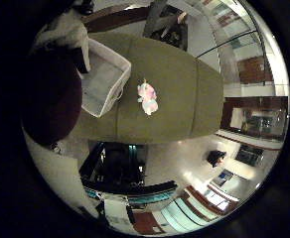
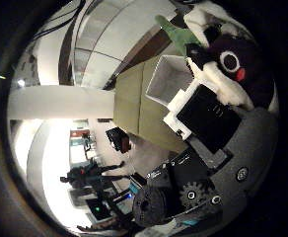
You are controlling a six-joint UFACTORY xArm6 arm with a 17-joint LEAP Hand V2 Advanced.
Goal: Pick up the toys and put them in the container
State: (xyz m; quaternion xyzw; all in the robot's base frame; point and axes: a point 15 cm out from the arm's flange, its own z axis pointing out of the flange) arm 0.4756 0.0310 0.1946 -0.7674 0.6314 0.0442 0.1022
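A dark purple plush toy [image 2: 233, 59] with a white eye patch lies close against my right hand [image 2: 205, 117], whose white and black fingers curl round it. In the little finger side palm view it shows as a dark maroon mass [image 1: 48, 94] beside a white finger [image 1: 71, 32]. Far below, a white open container [image 1: 105, 77] stands on the green table [image 1: 180, 84]. A small pink and white toy [image 1: 147, 96] lies on the table beside the container. The container also shows in the thumb side palm view [image 2: 169, 77], partly behind my fingers.
The green table [image 2: 134, 94] is long, with its edges dropping to a pale floor [image 1: 170, 159]. Dark furniture [image 1: 110, 164] stands below the table's near edge. Something green [image 2: 169, 22] shows beside the plush toy.
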